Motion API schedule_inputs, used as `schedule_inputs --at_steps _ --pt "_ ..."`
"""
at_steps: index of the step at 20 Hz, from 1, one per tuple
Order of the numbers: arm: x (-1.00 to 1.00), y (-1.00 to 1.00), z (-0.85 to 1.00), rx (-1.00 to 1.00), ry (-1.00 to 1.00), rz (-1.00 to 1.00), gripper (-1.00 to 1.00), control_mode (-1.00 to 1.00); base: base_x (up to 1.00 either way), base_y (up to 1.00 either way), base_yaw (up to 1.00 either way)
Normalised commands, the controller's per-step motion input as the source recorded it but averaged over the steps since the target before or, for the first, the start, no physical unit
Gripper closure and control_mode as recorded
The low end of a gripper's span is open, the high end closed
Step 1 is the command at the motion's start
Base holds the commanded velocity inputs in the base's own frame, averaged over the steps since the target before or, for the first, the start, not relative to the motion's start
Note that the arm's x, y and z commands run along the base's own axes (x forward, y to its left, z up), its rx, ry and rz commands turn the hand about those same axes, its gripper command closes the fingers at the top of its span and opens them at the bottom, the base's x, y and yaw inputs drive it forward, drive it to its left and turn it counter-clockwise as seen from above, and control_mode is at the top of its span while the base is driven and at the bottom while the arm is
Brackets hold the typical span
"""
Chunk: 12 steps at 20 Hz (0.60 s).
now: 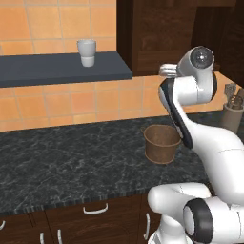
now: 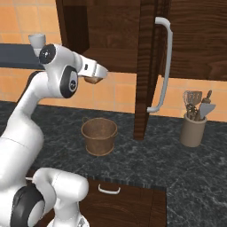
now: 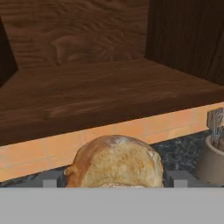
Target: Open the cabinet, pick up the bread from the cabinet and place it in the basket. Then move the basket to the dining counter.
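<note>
I'm holding the bread [image 3: 114, 162], a rounded golden-brown loaf with a pale floury crust, between the gripper's [image 3: 113, 183] fingers, which are closing against its sides. It's hanging just in front of the open cabinet's [image 2: 146, 66] bare shelf, above the brown basket [image 2: 99, 135] sitting on the black speckled worktop [image 1: 71, 157].

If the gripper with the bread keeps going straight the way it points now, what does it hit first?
Judging by the hand view, the gripper, shut on the bread, points toward the open cabinet. It would probably meet the front edge of the cabinet floor or the tiled wall just below; depth is unclear.
</note>
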Motion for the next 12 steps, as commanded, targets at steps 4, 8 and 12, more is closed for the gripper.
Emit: schedule_inputs --at_steps 4,8,12 --pt "-0.94 0.12 -0.64 0.0 0.14 0.01 1.0 -1.0 0.0 0.0 0.0" --pt "-0.27 0.01 -1.0 0.01 0.15 0.07 1.0 -1.0 0.0 0.0 0.0" --pt "0.11 0.0 -1.0 0.08 0.18 0.12 1.0 -1.0 0.0 0.0 0.0"
